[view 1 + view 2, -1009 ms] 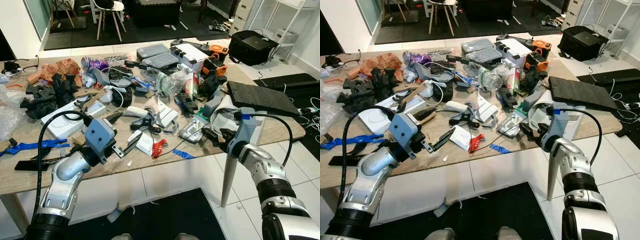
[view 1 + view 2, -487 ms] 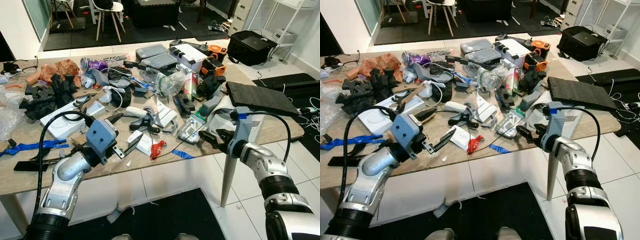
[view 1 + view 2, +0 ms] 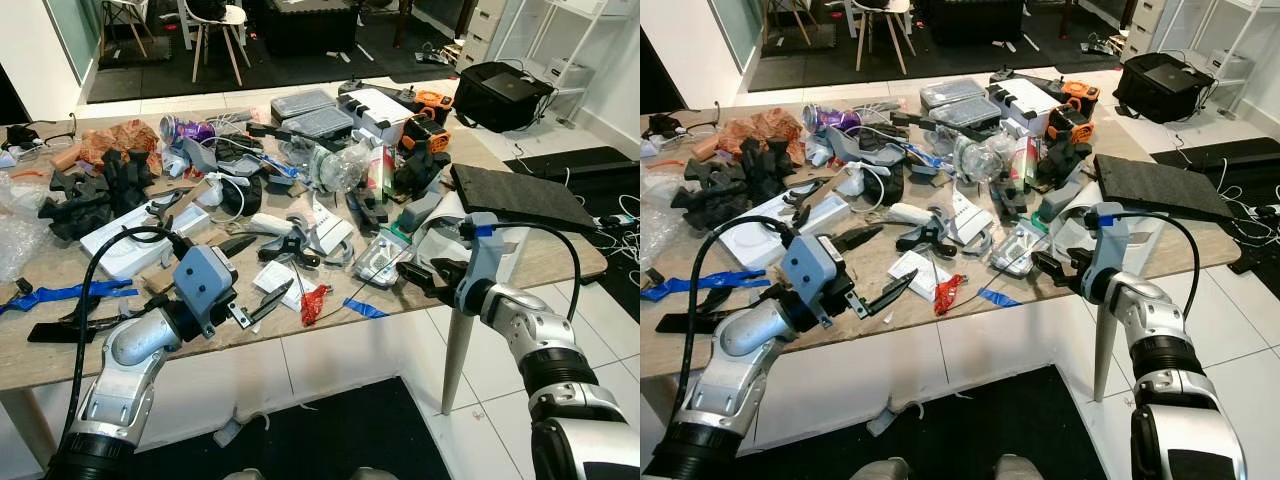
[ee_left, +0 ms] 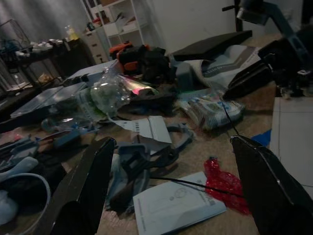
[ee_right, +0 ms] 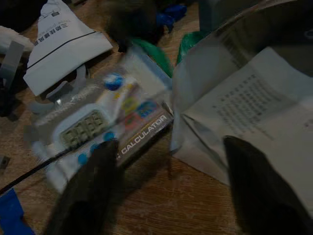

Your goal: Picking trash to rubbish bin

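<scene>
- The left gripper [image 3: 262, 304], fingers wide, is still up near the table edge; red wrapper [image 3: 316, 298] lies at its two o'clock, ungrasped.
- The right gripper [image 3: 1050, 268], spread wide, stays over the packaged calculator [image 5: 105, 122].

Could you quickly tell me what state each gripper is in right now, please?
Left gripper: open, empty, above the white paper leaflet.
Right gripper: open, empty, by the packaged calculator.

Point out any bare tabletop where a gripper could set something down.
Bare wood runs along the table's near edge, between the blue tape strip and left gripper. The middle, around the calculator pack and crushed bottle, is crowded.
</scene>
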Motion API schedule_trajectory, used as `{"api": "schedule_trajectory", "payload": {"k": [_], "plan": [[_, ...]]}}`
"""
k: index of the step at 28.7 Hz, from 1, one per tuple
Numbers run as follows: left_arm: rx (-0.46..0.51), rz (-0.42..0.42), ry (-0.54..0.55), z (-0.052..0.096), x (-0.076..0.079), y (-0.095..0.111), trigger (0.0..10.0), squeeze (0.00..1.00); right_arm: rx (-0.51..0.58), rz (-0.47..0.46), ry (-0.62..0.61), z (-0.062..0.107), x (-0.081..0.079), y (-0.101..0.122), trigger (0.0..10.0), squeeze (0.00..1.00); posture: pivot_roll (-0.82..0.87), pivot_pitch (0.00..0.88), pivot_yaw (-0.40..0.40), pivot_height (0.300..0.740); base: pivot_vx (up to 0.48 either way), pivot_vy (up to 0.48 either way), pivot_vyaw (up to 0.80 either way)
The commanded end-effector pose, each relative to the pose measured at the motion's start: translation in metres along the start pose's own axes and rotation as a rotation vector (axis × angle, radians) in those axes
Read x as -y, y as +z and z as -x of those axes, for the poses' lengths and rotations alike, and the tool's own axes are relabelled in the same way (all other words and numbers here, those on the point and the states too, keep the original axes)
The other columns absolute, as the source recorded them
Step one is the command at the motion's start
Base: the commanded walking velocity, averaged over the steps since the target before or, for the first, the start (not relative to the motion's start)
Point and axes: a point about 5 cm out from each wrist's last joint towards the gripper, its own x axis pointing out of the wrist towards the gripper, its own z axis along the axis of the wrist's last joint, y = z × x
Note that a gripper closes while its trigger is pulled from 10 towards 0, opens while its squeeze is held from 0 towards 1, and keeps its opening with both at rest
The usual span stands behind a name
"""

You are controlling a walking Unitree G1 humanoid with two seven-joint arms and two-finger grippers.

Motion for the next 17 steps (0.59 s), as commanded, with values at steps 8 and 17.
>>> {"api": "schedule_trajectory", "payload": {"k": [8,17], "plan": [[-0.014,0.018,-0.035,0.003,0.004,-0.003,10.0,0.00,-0.060,-0.050,-0.021,0.000,0.002,-0.019,0.0,0.00,0.00,0.000,0.002,0.740,0.000,0.000,0.00],[-0.019,0.021,-0.042,0.004,0.005,-0.007,10.0,0.00,0.015,-0.047,0.001,0.000,0.000,-0.009,0.0,0.00,0.00,0.000,0.003,0.740,0.000,0.000,0.00]]}}
